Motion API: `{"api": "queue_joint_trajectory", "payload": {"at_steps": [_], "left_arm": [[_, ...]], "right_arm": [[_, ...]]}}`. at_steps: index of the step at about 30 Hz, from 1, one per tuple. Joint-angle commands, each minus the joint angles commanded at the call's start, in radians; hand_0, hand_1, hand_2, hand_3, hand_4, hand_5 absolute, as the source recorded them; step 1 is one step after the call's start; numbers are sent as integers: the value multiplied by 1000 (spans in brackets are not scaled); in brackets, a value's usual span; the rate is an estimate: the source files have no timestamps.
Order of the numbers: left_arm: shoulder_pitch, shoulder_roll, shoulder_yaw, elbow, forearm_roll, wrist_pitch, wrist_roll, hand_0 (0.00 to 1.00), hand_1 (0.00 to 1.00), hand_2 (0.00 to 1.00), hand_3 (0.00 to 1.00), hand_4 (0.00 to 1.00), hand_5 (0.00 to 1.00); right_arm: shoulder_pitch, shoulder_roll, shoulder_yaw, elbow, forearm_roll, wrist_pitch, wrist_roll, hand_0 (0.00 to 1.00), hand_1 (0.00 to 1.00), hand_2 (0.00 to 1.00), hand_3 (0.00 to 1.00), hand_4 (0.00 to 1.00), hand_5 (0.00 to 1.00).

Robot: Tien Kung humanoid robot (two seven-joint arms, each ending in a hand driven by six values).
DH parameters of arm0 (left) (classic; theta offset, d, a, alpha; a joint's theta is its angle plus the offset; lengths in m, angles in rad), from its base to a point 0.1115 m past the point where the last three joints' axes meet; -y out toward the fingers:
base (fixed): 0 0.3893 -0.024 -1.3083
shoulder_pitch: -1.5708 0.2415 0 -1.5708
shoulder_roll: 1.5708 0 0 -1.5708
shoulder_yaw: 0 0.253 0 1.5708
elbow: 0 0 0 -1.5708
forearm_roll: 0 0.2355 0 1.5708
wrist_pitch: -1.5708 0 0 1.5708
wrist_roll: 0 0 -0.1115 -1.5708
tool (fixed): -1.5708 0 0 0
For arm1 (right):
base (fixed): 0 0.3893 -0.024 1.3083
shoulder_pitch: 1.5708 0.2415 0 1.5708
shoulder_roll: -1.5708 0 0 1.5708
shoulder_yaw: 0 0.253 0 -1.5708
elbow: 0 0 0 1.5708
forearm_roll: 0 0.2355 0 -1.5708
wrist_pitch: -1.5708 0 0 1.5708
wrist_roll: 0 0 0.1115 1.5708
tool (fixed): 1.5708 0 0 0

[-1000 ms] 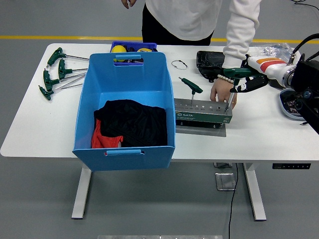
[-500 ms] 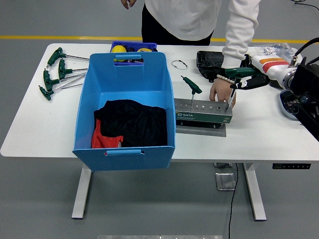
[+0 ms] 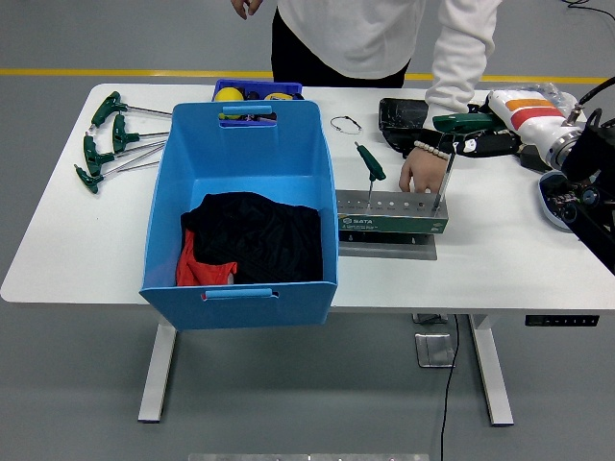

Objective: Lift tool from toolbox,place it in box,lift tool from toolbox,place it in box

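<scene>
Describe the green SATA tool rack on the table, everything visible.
The tool rack is a long, low block with a green front face bearing a white label at its left end and a grey metal-looking top drilled with a row of holes. It sits on a flat grey base plate on the white table, just right of the blue box. One green T-handle tool stands in a hole near its left end; the right hand holds a second tool over its right end. A person's hand rests against its far side.

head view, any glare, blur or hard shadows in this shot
Head view: even, soft light, no hard shadows; the table looks bright white but shows no glare spots; blue box and toolbox are sharp; the right hand looks slightly soft.
</scene>
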Motion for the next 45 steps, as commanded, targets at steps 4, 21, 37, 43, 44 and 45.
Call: {"api": "queue_joint_trajectory", "payload": {"at_steps": [4, 21, 37, 43, 44, 45], "left_arm": [[2, 0, 0, 0, 0, -2, 1, 738, 721, 765, 756, 754, 699], [5, 0, 2, 0, 2, -8, 7, 738, 720, 767, 760, 756, 697], [16, -1, -1, 0, 3, -9, 5, 738, 720, 768, 763, 758, 698], [14, -2, 1, 0, -1, -10, 5, 737, 720, 768, 763, 760, 702], [14, -2, 1, 0, -2, -10, 5, 737, 720, 768, 763, 760, 702], [13, -2, 2, 0, -3, -11, 6, 737, 721, 768, 763, 760, 701]], "right_arm": [[-2, -7, 16, 11, 0, 2, -4, 2, 2, 2, 2, 998, 850], [-3, -30, 38, 59, 7, 14, -11, 2, 2, 2, 2, 998, 848], [-6, -27, 39, 66, 9, 12, -15, 2, 2, 998, 2, 998, 846], [-1, -29, 41, 68, 9, 12, -16, 2, 2, 998, 2, 998, 843], [-1, -29, 41, 68, 9, 12, -17, 2, 2, 998, 2, 998, 843], [0, -30, 41, 67, 9, 12, -17, 2, 2, 998, 2, 998, 844]]}}
